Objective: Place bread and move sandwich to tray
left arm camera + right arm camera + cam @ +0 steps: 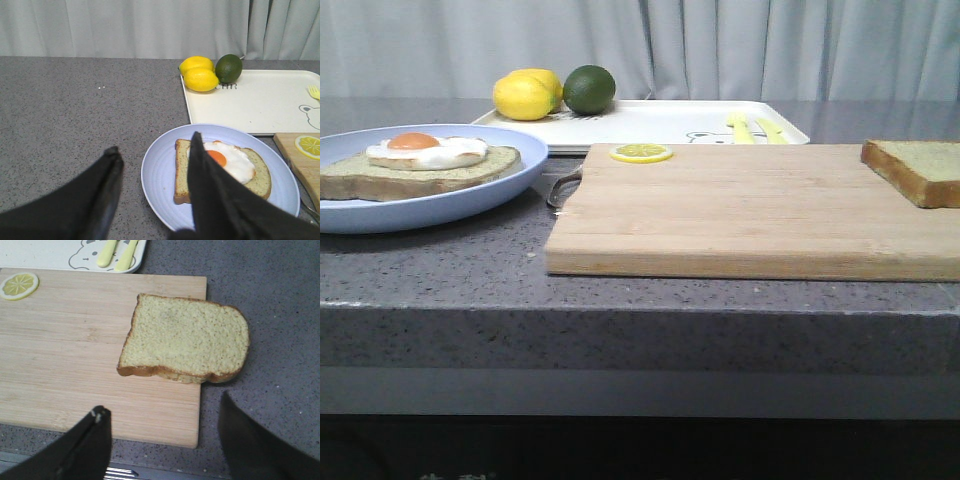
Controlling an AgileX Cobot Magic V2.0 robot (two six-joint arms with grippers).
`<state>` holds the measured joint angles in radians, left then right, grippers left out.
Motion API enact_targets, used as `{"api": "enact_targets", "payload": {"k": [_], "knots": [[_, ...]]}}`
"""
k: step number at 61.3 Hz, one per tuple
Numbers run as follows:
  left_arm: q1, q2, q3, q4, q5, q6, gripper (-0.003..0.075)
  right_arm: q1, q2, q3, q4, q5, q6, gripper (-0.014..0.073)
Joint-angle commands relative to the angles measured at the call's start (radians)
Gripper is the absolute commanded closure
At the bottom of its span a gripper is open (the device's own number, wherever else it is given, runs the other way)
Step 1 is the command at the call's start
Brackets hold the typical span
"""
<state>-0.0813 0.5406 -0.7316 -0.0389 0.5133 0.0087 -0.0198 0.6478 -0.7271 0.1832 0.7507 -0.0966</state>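
- I see the bread [186,339] lying flat on the right end of the wooden cutting board [750,210]. Part of the slice sticks out past the board's edge, over the gray counter [440,260].
- My right gripper [165,440] hangs above the bread with its two black fingers spread wide. It holds nothing and is not touching the slice.
- The sandwich [222,170] is a slice of bread with a fried egg [427,150] on top. It sits on the round pale blue plate [470,195] at the left side of the counter.
- My left gripper [155,165] is over the left edge of that plate. Its fingers are apart and empty. One finger covers part of the sandwich in the left wrist view, so I cannot tell if it touches the bread.
- The tray [650,122] is white and lies behind the board and the plate. It has a little cartoon print and yellow cutlery shapes [752,128] on it.
- Two yellow lemons [527,95] and a dark green lime [589,89] sit together at the tray's far left corner.
- A thin lemon slice [641,153] lies on the far edge of the cutting board, near the tray.
- The plate's rim is just beside the board's left end, where the board has a metal handle [560,190].
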Motion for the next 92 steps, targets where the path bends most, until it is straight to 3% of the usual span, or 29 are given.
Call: {"api": "enact_targets", "payload": {"k": [1,15,42,53,74,92], "knots": [[0.001,0.010,-0.029,0.003,-0.085,-0.009,0.0270,-0.008,0.013,-0.034,0.030,-0.057,-0.007,0.0017],[0.001,0.010,-0.029,0.003,-0.085,-0.009,0.0300,-0.008,0.019,-0.054,0.080,-0.042,-0.007,0.0058],[0.001,0.011,-0.029,0.003,-0.083,-0.009,0.0378,-0.022,0.357,-0.326,0.095,0.264,-0.007,0.0074],[0.001,0.011,-0.029,0.003,-0.083,-0.009,0.0404,-0.182,0.516,-0.406,0.184,0.339,-0.014,0.0074],[0.001,0.011,-0.029,0.003,-0.083,-0.009,0.0409,-0.621,0.674,-0.384,0.627,0.490,-0.322,0.0074],[0.001,0.011,-0.029,0.003,-0.085,-0.009,0.0409,-0.676,0.806,-0.372,0.728,0.494,-0.391,0.0074]]}}
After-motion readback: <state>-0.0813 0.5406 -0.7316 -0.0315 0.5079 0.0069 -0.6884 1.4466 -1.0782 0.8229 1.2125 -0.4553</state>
